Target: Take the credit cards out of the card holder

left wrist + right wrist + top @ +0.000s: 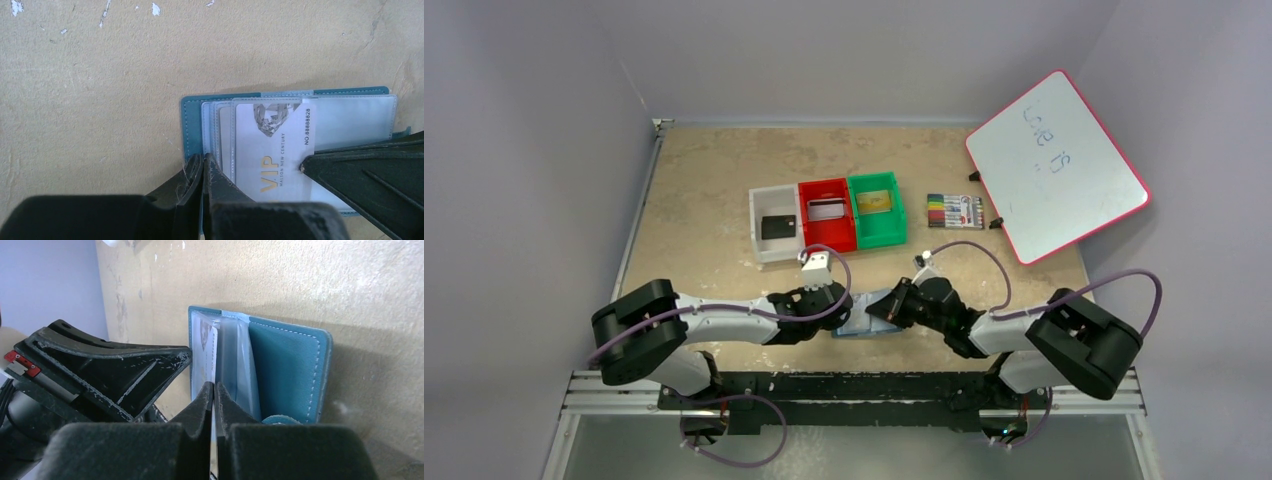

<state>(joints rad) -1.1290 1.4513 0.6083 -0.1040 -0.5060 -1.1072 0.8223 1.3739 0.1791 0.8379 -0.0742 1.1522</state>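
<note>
Claws both clamped: left claw (pixel 203 162) on holder (pixel 192 125), right claw (pixel 214 390) on card (pixel 270 145). Advise straight pull, holder flat on bench (pixel 100 100).

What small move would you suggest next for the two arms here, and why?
Probably draw the right fingers back to slide the VIP card out: they look shut on its edge, while the left fingers clamp the card holder in place.

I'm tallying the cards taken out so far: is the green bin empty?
No, a gold card lies flat inside the green bin in the overhead view.
</note>
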